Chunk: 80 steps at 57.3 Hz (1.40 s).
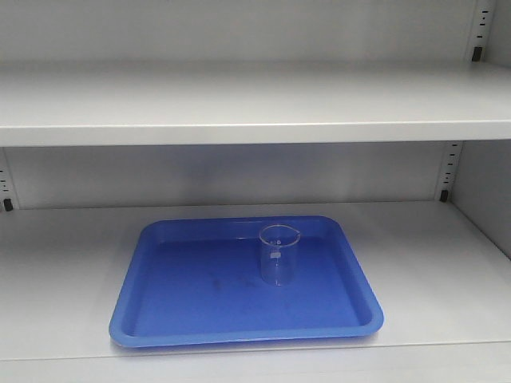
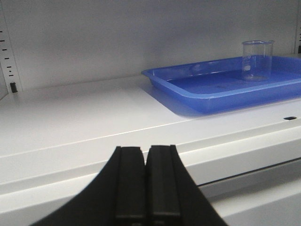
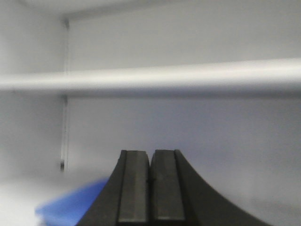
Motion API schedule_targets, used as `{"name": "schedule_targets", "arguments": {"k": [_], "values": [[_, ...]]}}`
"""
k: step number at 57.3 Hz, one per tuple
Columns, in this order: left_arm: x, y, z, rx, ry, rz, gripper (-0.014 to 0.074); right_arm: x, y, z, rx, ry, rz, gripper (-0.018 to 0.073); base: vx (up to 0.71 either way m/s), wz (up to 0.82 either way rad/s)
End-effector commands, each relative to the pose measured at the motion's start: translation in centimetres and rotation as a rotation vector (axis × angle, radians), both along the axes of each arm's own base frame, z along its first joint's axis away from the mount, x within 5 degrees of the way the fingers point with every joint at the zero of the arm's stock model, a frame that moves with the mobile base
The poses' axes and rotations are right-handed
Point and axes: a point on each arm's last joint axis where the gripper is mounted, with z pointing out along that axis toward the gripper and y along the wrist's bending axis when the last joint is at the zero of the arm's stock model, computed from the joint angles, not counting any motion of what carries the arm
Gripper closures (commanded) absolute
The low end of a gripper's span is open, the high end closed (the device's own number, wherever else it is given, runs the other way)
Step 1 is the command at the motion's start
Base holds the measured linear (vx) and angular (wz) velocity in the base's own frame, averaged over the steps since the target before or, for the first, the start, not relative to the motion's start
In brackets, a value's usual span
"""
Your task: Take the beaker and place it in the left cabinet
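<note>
Shelves fill my front view, pale grey and flat, so I am looking right into the left cabinet (image 1: pixel 239 104). Starting at the left, I see a strip of pin holes (image 1: pixel 6 187) on the back wall. I think those holes are there to hold the shelf pegs.

Next comes a blue tray (image 1: pixel 160 319) on the lower shelf. It sits close to the front edge of that shelf, a bit left of the middle.

On the tray stands the beaker (image 1: pixel 279 255). It is upright and looks empty. It stands a little right of the tray's middle, about midway between the front and back rims. I think the tray is there to catch the glass if it tips. The beaker is already inside the cabinet, so to me the job looks done.

My left gripper (image 2: pixel 146 188) is pressed together and holds nothing. It hangs low in front of the shelf edge, well apart from the tray.

My right gripper (image 3: pixel 150 188) is also pressed together with nothing in it. Its picture is blurry. It points at the back wall, with a bit of blue low on the left.
</note>
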Motion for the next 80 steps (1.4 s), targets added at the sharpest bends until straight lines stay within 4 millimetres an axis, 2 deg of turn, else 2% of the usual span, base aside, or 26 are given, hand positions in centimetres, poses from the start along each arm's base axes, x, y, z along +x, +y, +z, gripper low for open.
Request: {"name": "schedule_targets", "arguments": {"k": [1, 7, 12, 19, 20, 26, 36, 43, 50, 60, 80], "values": [[-0.1, 0.0, 0.3, -0.033, -0.080, -0.004, 0.0596, -2.7, -0.7, 1.3, 0.067, -0.174, 0.032, 0.0568, 0.00, 0.00], [-0.2, 0.0, 0.3, -0.033, -0.082, -0.004, 0.0596, -2.4, -0.2, 1.3, 0.016, -0.210, 0.041, 0.0568, 0.00, 0.00], [-0.1, 0.0, 0.3, -0.033, -0.080, -0.004, 0.0596, -1.3, -0.1, 0.5, 0.045, -0.125, 0.037, 0.0568, 0.00, 0.01], [-0.1, 0.0, 0.3, -0.033, -0.080, -0.004, 0.0596, 0.8, -0.5, -2.5, 0.117, 0.089, -0.027, 0.0568, 0.00, 0.00], [-0.1, 0.0, 0.3, -0.033, -0.080, -0.004, 0.0596, 1.3, -0.5, -3.4, 0.105, 0.137, -0.054, 0.0568, 0.00, 0.00], [-0.1, 0.0, 0.3, -0.033, -0.080, -0.004, 0.0596, 2.4, -0.7, -5.9, 0.108, 0.277, -0.110, 0.0568, 0.00, 0.00], [-0.1, 0.0, 0.3, -0.033, -0.080, -0.004, 0.0596, 2.7, -0.7, -8.4, 0.069, 0.305, -0.139, 0.0568, 0.00, 0.00], [-0.1, 0.0, 0.3, -0.033, -0.080, -0.004, 0.0596, 2.5, -0.8, -8.5, 0.051, 0.300, -0.154, 0.0568, 0.00, 0.00], [-0.1, 0.0, 0.3, -0.033, -0.080, -0.004, 0.0596, 2.6, -1.6, -9.1, 0.109, 0.374, -0.264, 0.0568, 0.00, 0.00], [-0.1, 0.0, 0.3, -0.033, -0.080, -0.004, 0.0596, 2.1, -2.5, -9.1, 0.133, 0.340, -0.406, 0.0568, 0.00, 0.00], [-0.1, 0.0, 0.3, -0.033, -0.081, -0.004, 0.0596, 1.8, -2.6, -9.6, 0.061, 0.358, -0.437, 0.0568, 0.00, 0.00]]}}
